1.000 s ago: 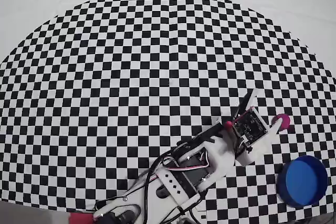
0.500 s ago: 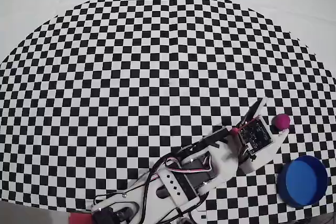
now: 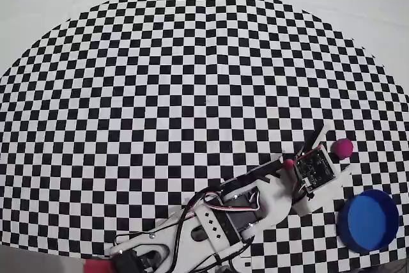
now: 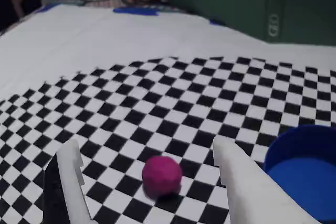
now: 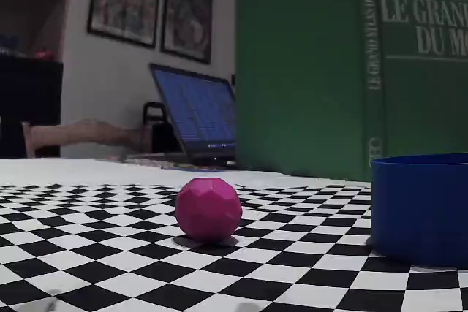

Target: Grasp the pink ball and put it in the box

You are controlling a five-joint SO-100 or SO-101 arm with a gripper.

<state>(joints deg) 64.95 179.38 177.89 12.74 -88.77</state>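
The pink ball [image 3: 343, 148] rests on the checkered mat at the right. In the wrist view the pink ball [image 4: 161, 174] lies on the mat between my two fingers, touching neither. My gripper [image 3: 336, 149] is open, with one white finger on the left side of the ball and the other on the right side. In the wrist view the gripper [image 4: 146, 147] has its white fingertips [image 4: 224, 146] standing wide apart. The box [image 3: 367, 219], round and bright blue, stands close by at the lower right. The fixed view shows the ball [image 5: 208, 208] left of the box [image 5: 420, 206]; the gripper is out of that view.
The black-and-white checkered mat [image 3: 192, 94] covers most of the white table. In the fixed view a large green book [image 5: 344, 63] stands upright behind the box, with a laptop [image 5: 194, 118] farther back. My arm's cables and base [image 3: 204, 222] fill the lower middle.
My gripper has moved right and slightly down in the overhead view, bringing its fingers around the ball. The ball and the box have stayed in place.
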